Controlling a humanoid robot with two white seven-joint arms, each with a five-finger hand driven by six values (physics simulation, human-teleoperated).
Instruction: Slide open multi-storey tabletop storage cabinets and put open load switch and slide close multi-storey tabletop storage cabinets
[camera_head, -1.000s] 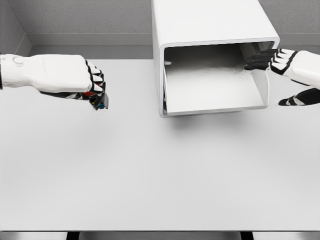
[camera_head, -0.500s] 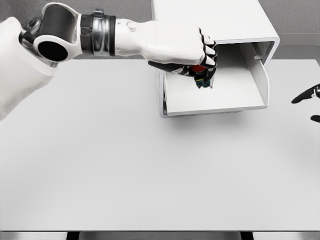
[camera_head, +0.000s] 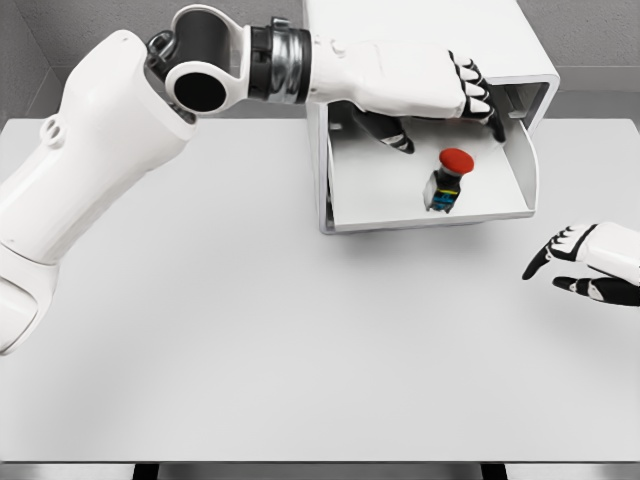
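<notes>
The white storage cabinet (camera_head: 420, 40) stands at the back of the table, its drawer (camera_head: 480, 205) slid out toward me. Inside the drawer lies the load switch (camera_head: 447, 178), a dark body with a red round button on top, free of any hand. My left hand (camera_head: 470, 95) hovers over the back of the drawer just above and left of the switch, fingers spread and holding nothing. My right hand (camera_head: 560, 262) floats low at the right edge of the table, open, well clear of the cabinet.
The white table (camera_head: 250, 340) stretches wide in front of the cabinet. My left arm (camera_head: 110, 170) crosses the upper left of the view. A grey wall runs behind the table.
My left hand has let go of the switch, which now lies in the drawer, and moved right and up. The right hand has come back into view, lower on the right.
</notes>
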